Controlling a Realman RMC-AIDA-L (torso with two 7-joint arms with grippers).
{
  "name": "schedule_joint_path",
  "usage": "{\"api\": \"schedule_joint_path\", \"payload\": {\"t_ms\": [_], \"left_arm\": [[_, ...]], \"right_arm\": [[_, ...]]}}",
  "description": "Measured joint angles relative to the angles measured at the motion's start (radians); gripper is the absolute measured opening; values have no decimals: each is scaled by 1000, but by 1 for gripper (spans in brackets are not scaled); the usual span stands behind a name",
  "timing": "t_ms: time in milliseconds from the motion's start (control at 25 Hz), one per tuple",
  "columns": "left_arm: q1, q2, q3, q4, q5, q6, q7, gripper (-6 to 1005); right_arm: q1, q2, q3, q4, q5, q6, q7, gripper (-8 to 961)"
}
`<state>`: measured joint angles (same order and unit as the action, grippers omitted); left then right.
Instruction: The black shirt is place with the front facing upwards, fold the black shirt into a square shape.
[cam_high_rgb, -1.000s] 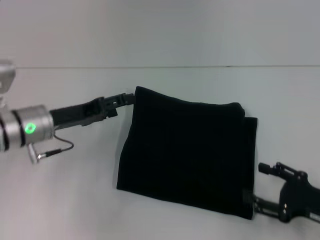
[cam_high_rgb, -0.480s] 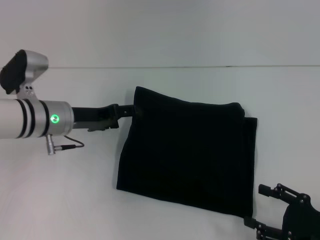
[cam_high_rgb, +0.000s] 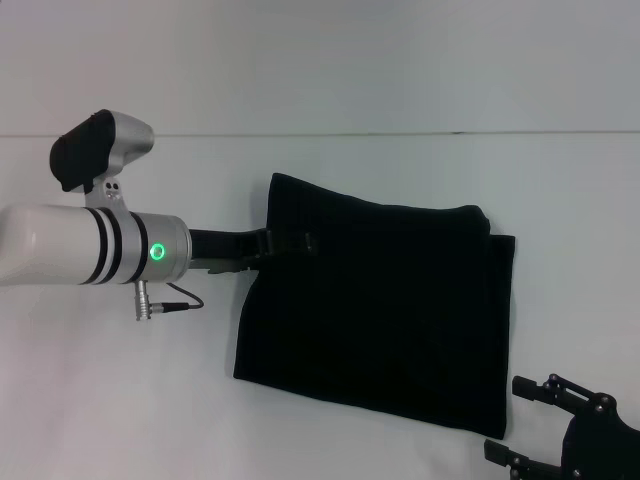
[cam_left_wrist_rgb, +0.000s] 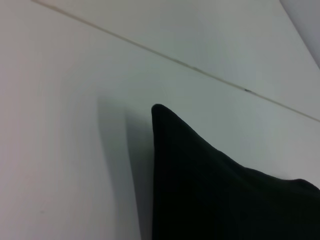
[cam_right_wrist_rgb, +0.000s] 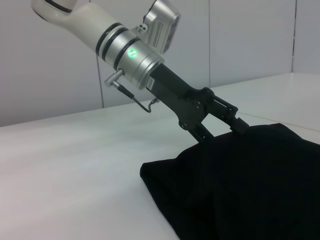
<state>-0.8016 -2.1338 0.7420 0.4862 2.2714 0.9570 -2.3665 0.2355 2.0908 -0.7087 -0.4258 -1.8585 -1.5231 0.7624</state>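
Note:
The black shirt (cam_high_rgb: 385, 315) lies folded into a rough rectangle on the white table; its print is hidden. The left wrist view shows one pointed corner of the shirt (cam_left_wrist_rgb: 220, 195). My left gripper (cam_high_rgb: 293, 243) reaches over the shirt's left edge near the far corner. In the right wrist view the left gripper (cam_right_wrist_rgb: 224, 131) has its jaws apart, one finger above the shirt (cam_right_wrist_rgb: 250, 185) and the other low at its edge. My right gripper (cam_high_rgb: 515, 420) is open at the near right, just off the shirt's near right corner and holding nothing.
A bare white table (cam_high_rgb: 150, 400) surrounds the shirt. A thin seam runs across the table beyond the shirt. The left arm's white forearm with a green light (cam_high_rgb: 157, 251) and a small cable hangs over the table's left side.
The left arm has pushed rightward, bringing its gripper from beside the shirt's far left corner onto the left edge. The right gripper has drawn back toward me, away from the near right corner.

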Motion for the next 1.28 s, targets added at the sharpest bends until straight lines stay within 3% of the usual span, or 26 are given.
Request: {"api": "schedule_joint_path", "payload": {"t_ms": [360,720,920,1120,1280], "left_arm": [[3,-6,16,6,-9,4,59,891],[13,-26,9,14,-21,-17,112,612],[18,-25,7,14,-36,-15,124,480],[43,-20,5,14,-101,-10,143,244],[84,-18,-39,16,-136,-8,148,138]], "right_arm": [[3,1,0,1,-1,3,0,860],[6,3,2,1,-1,5,0,860],[6,3,6,2,-1,6,0,860],[12,3,8,3,1,9,0,860],[17,3,9,2,5,11,0,860]]}}
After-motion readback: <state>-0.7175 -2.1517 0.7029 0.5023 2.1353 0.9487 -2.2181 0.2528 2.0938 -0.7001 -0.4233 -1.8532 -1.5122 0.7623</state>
